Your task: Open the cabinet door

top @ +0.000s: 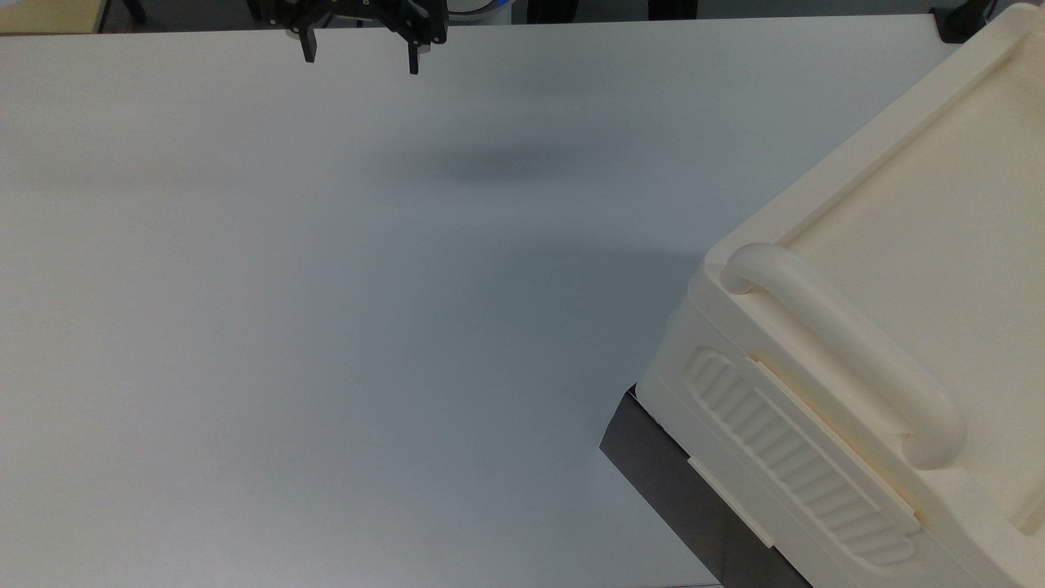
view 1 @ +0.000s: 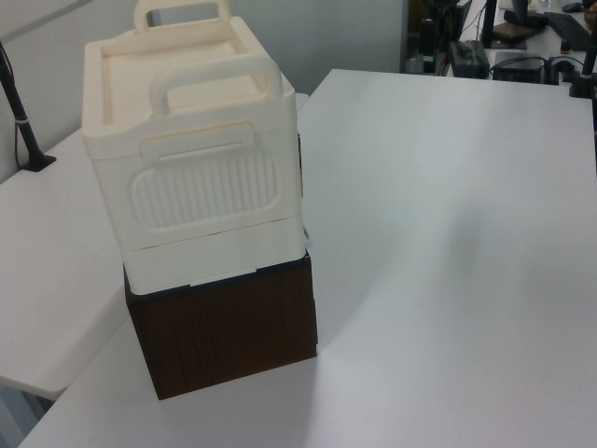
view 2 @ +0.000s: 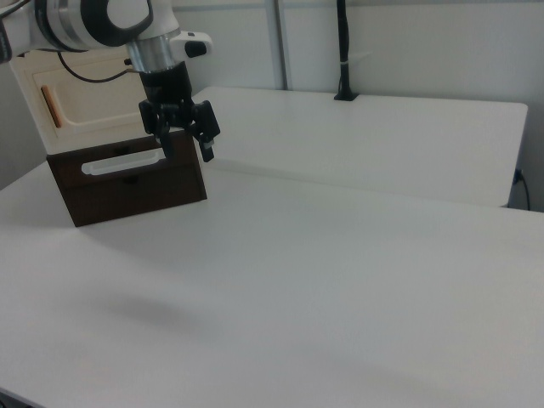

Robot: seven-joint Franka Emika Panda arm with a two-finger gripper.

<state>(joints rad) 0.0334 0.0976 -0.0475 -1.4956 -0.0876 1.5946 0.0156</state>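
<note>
The cabinet [top: 898,245] is a large cream box on a dark base [top: 669,465], at the top view's right edge. It has a thick handle bar [top: 849,351] and a ribbed side panel [top: 800,457]. In the right view the cabinet door [view 2: 102,102] faces the camera at far left. It lies flat against the box, with a copper-orange strip [view 2: 53,106] along one short edge. My gripper [top: 361,59] hangs open and empty at the top view's upper edge, far left of the cabinet. In the right view the gripper [view 2: 187,151] hovers in front of the dark base [view 2: 127,183], which carries a pale bar handle.
The white table [top: 326,327] spreads wide between gripper and cabinet. A second white table [view 2: 382,136] lies behind, with a black pole [view 2: 342,51] clamped at its far edge. In the left view a black stand [view 1: 23,121] is left of the cabinet [view 1: 196,187].
</note>
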